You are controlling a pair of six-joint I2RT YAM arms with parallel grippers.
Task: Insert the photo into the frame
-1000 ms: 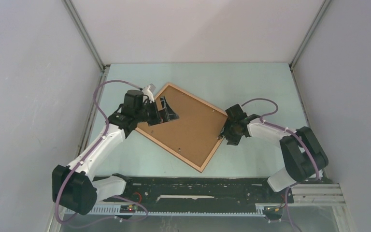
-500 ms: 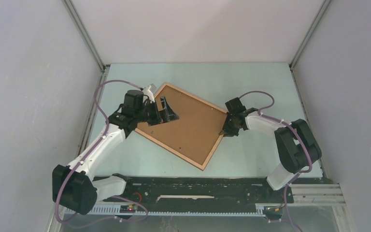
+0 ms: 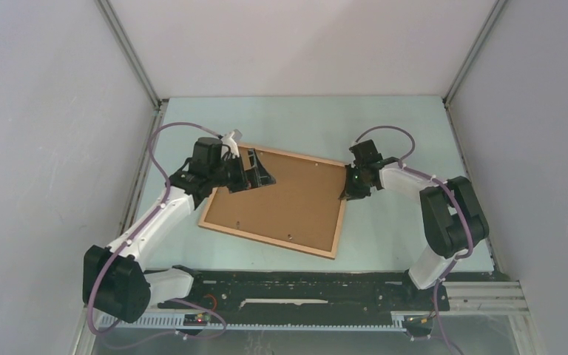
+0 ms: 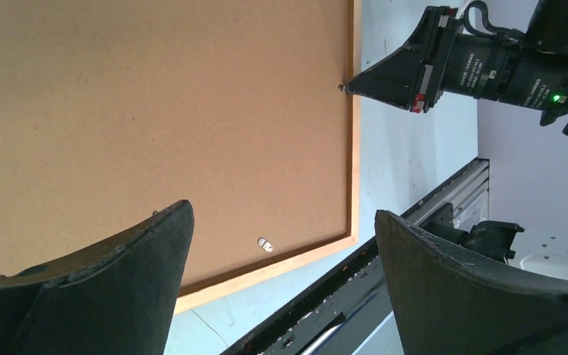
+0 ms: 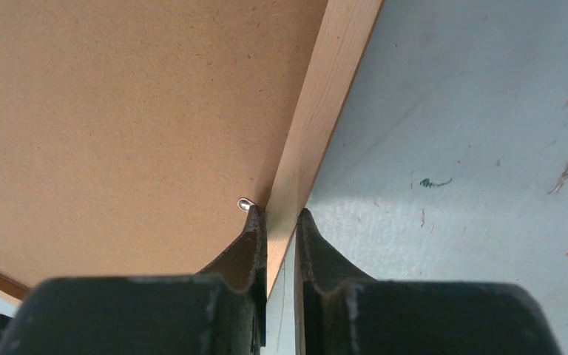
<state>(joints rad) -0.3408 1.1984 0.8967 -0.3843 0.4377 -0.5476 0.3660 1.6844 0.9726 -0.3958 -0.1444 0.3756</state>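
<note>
Jaws of the right gripper (image 5: 277, 216) clamp a rail of the frame (image 5: 338, 81); left gripper (image 4: 282, 214) gapes wide over the backing (image 4: 155, 111).

Light: bright, even, from overhead | Shadows: soft, along frame (image 5: 327, 96) edge on table (image 5: 473, 111) | Focus: your wrist views blur the near fingers (image 4: 96, 292)

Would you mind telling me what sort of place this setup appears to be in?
Most likely a lab robot workcell: plain white walls on metal struts enclose a pale table, with the left arm and right arm bolted to a black rail.
</note>
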